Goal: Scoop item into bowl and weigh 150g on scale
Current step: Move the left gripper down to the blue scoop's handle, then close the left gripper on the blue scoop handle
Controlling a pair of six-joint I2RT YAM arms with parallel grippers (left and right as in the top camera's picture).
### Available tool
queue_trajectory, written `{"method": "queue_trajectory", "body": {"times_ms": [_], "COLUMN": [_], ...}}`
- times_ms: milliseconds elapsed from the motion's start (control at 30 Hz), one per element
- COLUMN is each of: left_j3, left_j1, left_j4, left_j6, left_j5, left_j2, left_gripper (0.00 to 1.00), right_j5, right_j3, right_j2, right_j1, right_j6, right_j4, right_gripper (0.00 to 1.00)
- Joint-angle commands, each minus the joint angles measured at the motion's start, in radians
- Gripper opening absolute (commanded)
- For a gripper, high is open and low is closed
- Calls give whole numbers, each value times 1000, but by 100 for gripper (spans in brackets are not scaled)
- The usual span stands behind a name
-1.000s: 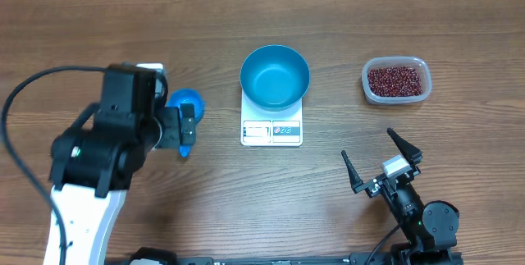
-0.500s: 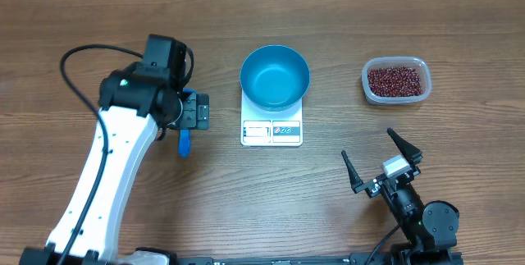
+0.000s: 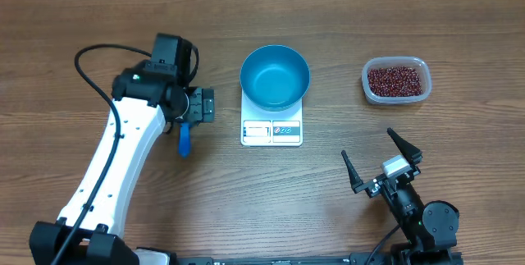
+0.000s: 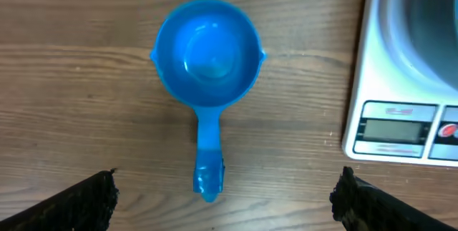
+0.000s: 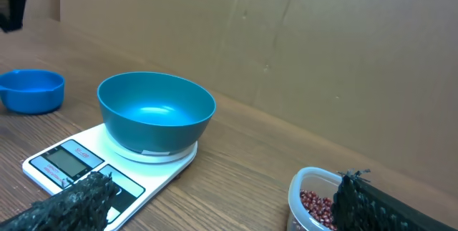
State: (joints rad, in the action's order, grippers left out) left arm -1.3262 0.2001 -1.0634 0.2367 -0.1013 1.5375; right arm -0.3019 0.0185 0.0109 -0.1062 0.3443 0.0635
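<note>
While the left arm reaches from the lower left of the overhead frame toward the centre, the left gripper hangs over the small blue scoop with its jaws spread wide, released and grasping nothing. In the left wrist view its two dark fingers show in the bottom corners, and the scoop's handle points down between them, apart from both. The scoop lies cup up on the wooden table, just left of the scale. The scale, white and flat, sits in the upper middle of the overhead frame with its display and buttons along its lower edge; the display cannot be read. The blue bowl stands upright on the upper part of the scale. The beans lie heaped in a clear plastic tub at the upper right, well apart from the bowl. The right gripper rests at the lower right, its jaws wide open too, holding nothing, well below the tub
</note>
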Motion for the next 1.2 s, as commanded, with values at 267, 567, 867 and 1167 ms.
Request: {"method": "queue_trajectory", "body": {"times_ms": [267, 567, 867, 1167], "left_j3": [218, 282, 282, 282], "left_j1": [-24, -62, -61, -61], "left_j4": [175, 233, 262, 316], "left_j6": [91, 28, -47, -54], "left_j5": [-64, -8, 50, 47], "left_j2": [-4, 14, 138, 159], "left_gripper": [99, 90, 83, 73], "right_j5": [10, 10, 10, 10], "right_j3": [-10, -10, -10, -10], "right_j2": [-8, -8, -8, -8], "right_j1": [-6, -6, -6, -6], "right_j6": [-4, -4, -4, -4], "right_j4": [-6, -6, -6, -6], "right_gripper": [100, 100, 100, 100]}}
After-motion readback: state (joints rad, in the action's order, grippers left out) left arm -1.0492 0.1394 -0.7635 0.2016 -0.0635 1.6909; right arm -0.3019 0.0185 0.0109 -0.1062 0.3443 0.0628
